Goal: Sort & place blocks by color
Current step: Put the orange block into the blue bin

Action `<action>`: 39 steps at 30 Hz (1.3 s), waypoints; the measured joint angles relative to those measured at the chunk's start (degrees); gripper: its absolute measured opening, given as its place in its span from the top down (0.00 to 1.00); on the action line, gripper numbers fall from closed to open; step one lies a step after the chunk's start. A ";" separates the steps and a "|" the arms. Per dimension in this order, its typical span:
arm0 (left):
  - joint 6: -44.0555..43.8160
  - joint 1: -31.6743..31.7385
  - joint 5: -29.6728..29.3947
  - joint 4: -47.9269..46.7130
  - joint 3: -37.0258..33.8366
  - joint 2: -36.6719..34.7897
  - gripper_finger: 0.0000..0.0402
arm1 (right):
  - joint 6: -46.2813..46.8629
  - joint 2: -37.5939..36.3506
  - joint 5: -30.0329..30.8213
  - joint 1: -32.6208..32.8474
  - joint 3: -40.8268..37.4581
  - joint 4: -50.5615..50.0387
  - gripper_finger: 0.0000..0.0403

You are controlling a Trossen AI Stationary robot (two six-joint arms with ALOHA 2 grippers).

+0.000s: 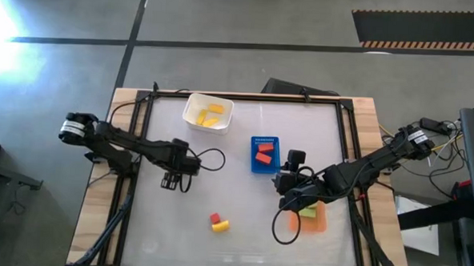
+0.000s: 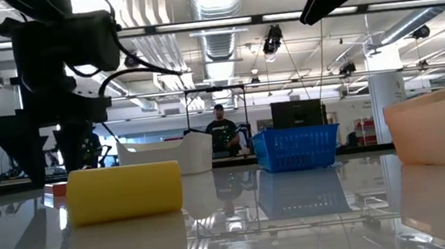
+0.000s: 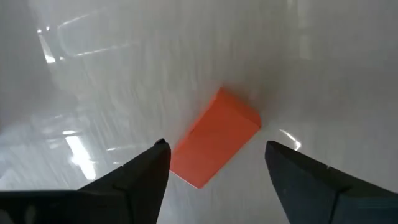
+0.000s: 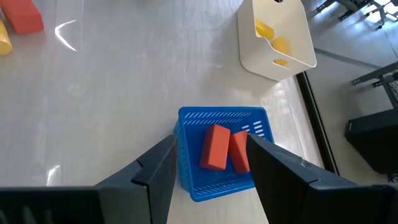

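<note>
We see the left gripper (image 3: 217,168) with fingers spread apart, a red block (image 3: 214,146) lying between them on the table (image 1: 241,229). The right gripper (image 4: 211,168), also spread and empty, hangs over the blue tray (image 4: 189,155) holding two red blocks (image 4: 216,147). The white tub (image 1: 208,113) holds perhaps three yellow blocks (image 1: 213,109); the orange tray (image 1: 316,223) one green block (image 1: 307,210). A loose yellow block (image 1: 221,225) sits beside another red one

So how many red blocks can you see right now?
4. Two red blocks lie in the blue tray; a third red block sits on the table beside a yellow block, and a fourth between the left gripper's fingers. Others may hide under the right arm, over the orange tray.
</note>
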 joint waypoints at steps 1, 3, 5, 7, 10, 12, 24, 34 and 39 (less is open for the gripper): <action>0.01 0.00 0.12 0.06 -0.43 0.00 0.39 | -0.01 0.00 0.00 0.00 0.00 0.03 0.55; -0.02 0.00 1.08 0.50 -1.41 0.00 0.39 | 0.00 0.00 0.00 0.00 0.00 0.09 0.55; 0.04 0.00 1.16 1.02 -1.66 0.07 0.39 | -0.01 0.00 0.00 0.00 0.00 0.28 0.55; 0.02 0.00 0.88 1.52 -1.51 0.07 0.39 | -0.01 0.00 0.00 0.00 0.00 0.45 0.55; 0.78 0.00 0.14 3.42 -1.57 0.07 0.39 | 0.00 0.00 0.00 0.00 0.00 0.58 0.55; 1.40 0.00 0.06 4.39 -1.71 0.49 0.39 | 0.01 0.00 -0.01 0.00 0.00 0.81 0.55; 2.58 0.00 1.47 6.06 -2.36 4.33 0.47 | 0.01 0.00 -0.20 0.00 -0.22 1.43 0.55; -1.65 -0.09 0.93 5.84 -1.37 4.27 0.73 | -0.06 -0.02 -0.13 0.26 -5.57 9.42 0.55; -7.96 -0.96 -3.56 8.75 0.36 3.40 0.73 | -1.98 -0.02 -0.01 0.24 -8.84 15.92 0.55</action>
